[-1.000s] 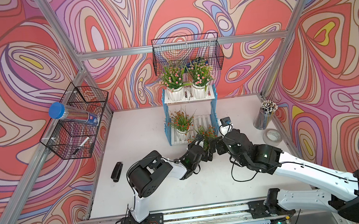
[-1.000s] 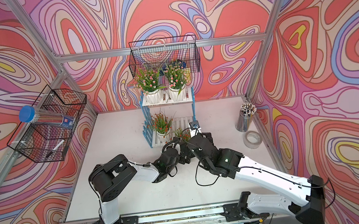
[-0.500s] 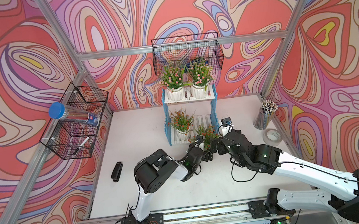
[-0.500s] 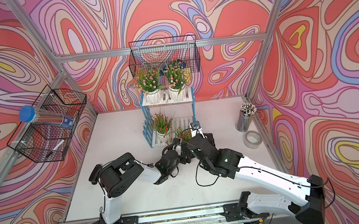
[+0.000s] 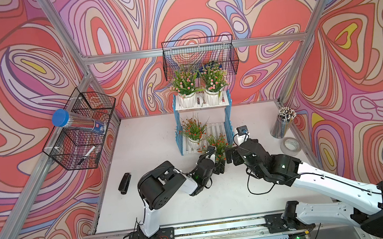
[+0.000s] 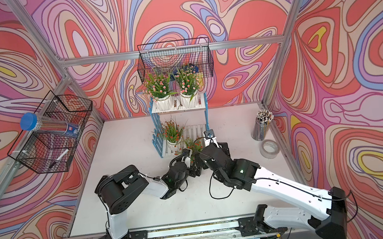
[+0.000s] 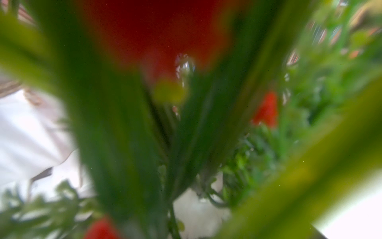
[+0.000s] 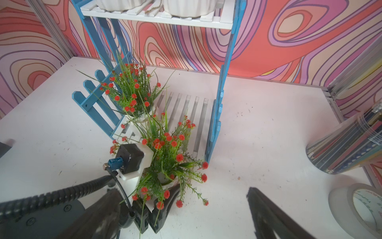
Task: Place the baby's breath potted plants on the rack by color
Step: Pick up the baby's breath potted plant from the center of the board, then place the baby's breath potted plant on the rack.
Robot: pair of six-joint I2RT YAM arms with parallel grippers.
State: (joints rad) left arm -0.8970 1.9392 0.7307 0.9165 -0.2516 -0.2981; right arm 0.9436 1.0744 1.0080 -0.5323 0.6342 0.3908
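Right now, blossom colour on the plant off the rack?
Red-orange on that plant; right wrist view shows it best.

Both top views are being lit brightly and evenly; only soft shadows are being cast on the white table (image 5: 219,202). The left wrist view is being thrown out of focus by the red-orange potted plant (image 7: 115,144) close to the lens.

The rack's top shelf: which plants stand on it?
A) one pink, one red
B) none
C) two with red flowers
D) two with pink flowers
D: two pink plants stand side by side on the rack's top shelf. One red plant is on the bottom shelf, and the second red plant is in the left pincer in front of the rack.
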